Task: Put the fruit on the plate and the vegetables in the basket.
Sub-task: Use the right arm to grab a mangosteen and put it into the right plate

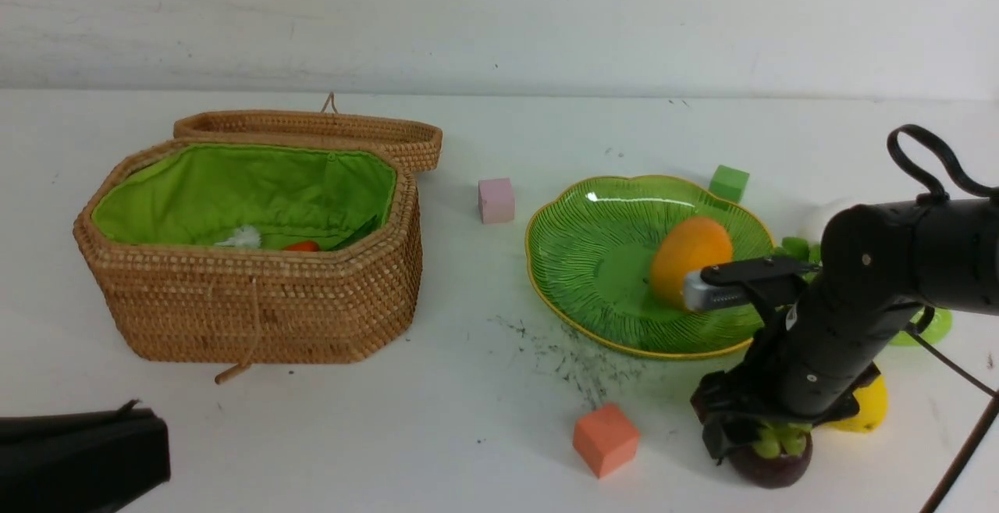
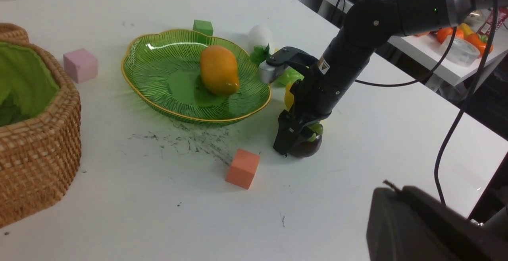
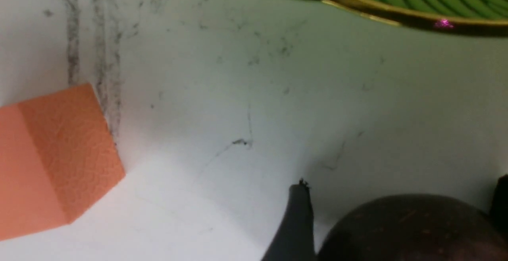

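Clutter crowds your right gripper [image 1: 761, 441] as it stands over the mangosteen [image 1: 773, 462], which rests on the white surface [image 1: 468, 388] just off the near edge of the plate [image 1: 577, 263]. An orange cube [image 1: 606, 439] sits near the fruit's left. The lemon [image 1: 866, 407] lies just behind it on the right, half covered by the arm. The mango [image 1: 691, 259] lies on the plate, with a green cube [image 1: 728, 183] beyond the plate's far rim. A pink cube [image 1: 496, 200] stands between the plate and the basket [image 1: 257, 310].

The basket stands open at the far left with its lid tipped back. The carrot [image 1: 302, 246] shows inside as an orange-red sliver.

Your right arm comes in from the right and bends steeply down. Its jaws are apart, one finger on each side of the mangosteen; you cannot tell whether they press on it. Your left gripper [image 1: 109, 450], closed, waits high at the near left corner, well apart from everything.

The radish [image 2: 260, 36] and the cucumber [image 1: 933, 327] peek out behind the arm, beside the plate. A white tuft in the basket is too small to make out.
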{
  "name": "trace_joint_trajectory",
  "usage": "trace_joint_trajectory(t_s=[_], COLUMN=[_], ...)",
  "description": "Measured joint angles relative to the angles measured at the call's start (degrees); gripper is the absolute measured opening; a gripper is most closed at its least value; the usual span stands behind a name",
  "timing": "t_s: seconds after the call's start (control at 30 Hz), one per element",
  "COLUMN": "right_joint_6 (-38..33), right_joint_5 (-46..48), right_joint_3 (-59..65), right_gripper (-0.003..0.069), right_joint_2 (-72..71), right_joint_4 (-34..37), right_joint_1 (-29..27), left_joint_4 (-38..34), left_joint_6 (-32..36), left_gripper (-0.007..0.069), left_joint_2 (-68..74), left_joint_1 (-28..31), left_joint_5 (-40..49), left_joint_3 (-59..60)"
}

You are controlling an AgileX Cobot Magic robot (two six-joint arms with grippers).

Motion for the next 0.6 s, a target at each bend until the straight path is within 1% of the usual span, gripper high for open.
trace_joint_trajectory(t_s=[0.07, 0.4, 0.53, 0.6], right_joint_6=[0.0, 0.0, 0.04, 0.04], right_joint_5=[0.73, 2.38, 6.52, 10.14], right_joint_3=[-0.04, -0.28, -1.36, -3.54], right_gripper=[0.0552, 0.0547, 0.0547, 0.0547], right_joint_2=[0.0, 0.0, -1.01, -3.64], right_joint_4=[0.0, 0.08, 1.2, 3.57], right_joint_1=[0.0, 0.0, 0.0, 0.0], left_joint_4=[0.0, 0.0, 0.0, 0.37], left_joint_6=[0.0, 1.51, 3.13, 3.88], left_gripper=[-0.0013, -0.0013, -0.0013, -0.0013], left_joint_2=[0.0, 0.0, 0.0, 0.0], left_joint_1=[0.0, 0.0, 0.0, 0.0], left_joint_5=[0.0, 0.0, 0.0, -0.29], left_joint_3=[0.0, 0.0, 0.0, 0.0])
